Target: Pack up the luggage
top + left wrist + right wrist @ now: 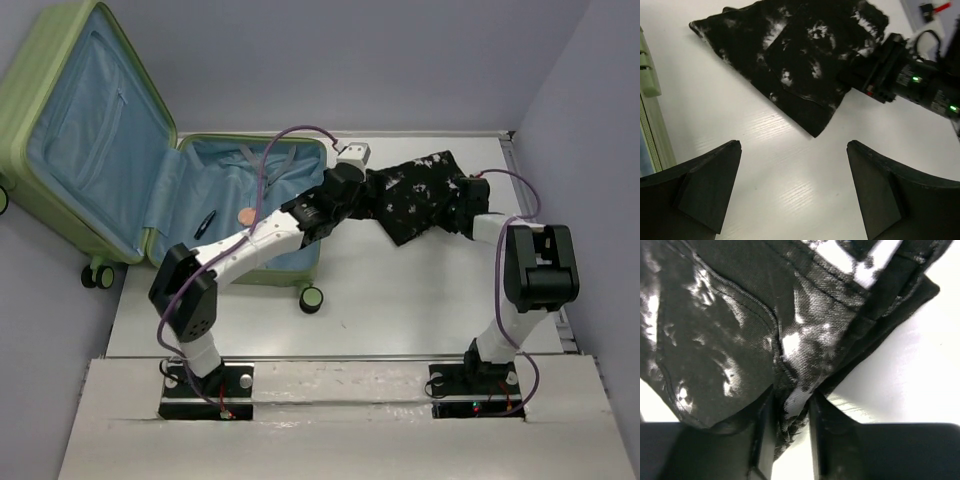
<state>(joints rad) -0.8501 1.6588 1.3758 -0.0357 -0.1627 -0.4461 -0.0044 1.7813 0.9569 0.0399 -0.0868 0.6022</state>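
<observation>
The luggage (90, 140) lies open at the left of the top view, its light-green lid leaning back and the blue-lined lower half (225, 190) flat on the table. To its right on the white table lies a black-and-white cloth (420, 190) (795, 55) (740, 315). My left gripper (345, 185) (794, 147) hangs open over bare table at the cloth's left end, with nothing between its fingers. At the cloth's right end, my right gripper (462, 200) (790, 400) is shut on a bunched fold of the cloth.
Inside the suitcase's lower half lie a small black pen-like thing (205, 222) and a round brownish thing (243, 214). The small white box (355, 152) at my left arm's wrist is its camera. One suitcase wheel (311, 298) rests on the table. Grey walls stand close behind and on the right.
</observation>
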